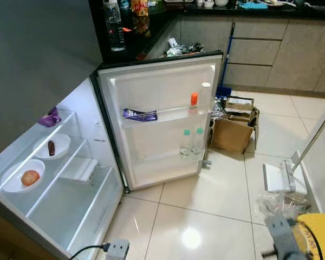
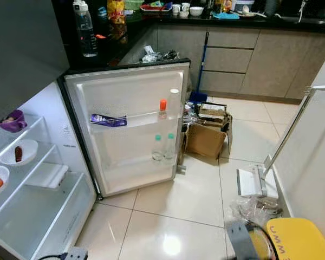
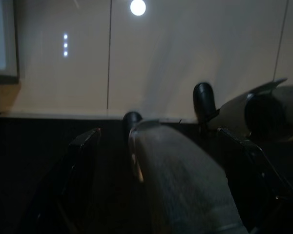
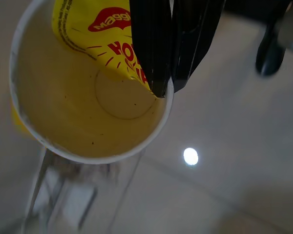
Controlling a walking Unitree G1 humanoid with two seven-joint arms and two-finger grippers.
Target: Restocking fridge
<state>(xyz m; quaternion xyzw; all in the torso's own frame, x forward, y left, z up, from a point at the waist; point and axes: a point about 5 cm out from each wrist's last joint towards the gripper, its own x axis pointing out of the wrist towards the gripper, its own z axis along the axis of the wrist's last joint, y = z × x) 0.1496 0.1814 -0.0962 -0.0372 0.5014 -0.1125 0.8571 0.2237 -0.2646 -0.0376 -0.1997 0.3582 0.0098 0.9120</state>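
The small fridge point(image 1: 97, 214) stands open on my left. On its shelves sit a plate with a round fruit point(image 1: 30, 177), a bowl with a brown item point(image 1: 51, 147), a purple bowl point(image 1: 50, 118) and a white tray point(image 1: 78, 169). The open door point(image 1: 151, 81) holds an orange-capped bottle point(image 1: 193, 103), two green-capped bottles point(image 1: 191, 143) and a purple packet point(image 1: 140, 114). My right gripper point(image 4: 166, 87) is shut on the rim of a yellow noodle cup point(image 4: 93, 87), low at my right point(image 2: 295, 238). The left gripper point(image 3: 161, 156) hangs open in shadow.
A cardboard box point(image 1: 233, 132) with clutter lies on the tiles just past the door. A white floor mop point(image 1: 281, 176) and a clear plastic bag point(image 1: 279, 203) lie at the right. Part of my left arm shows by the fridge's foot. Dark counters and beige-grey cabinets point(image 1: 260, 49) line the back.
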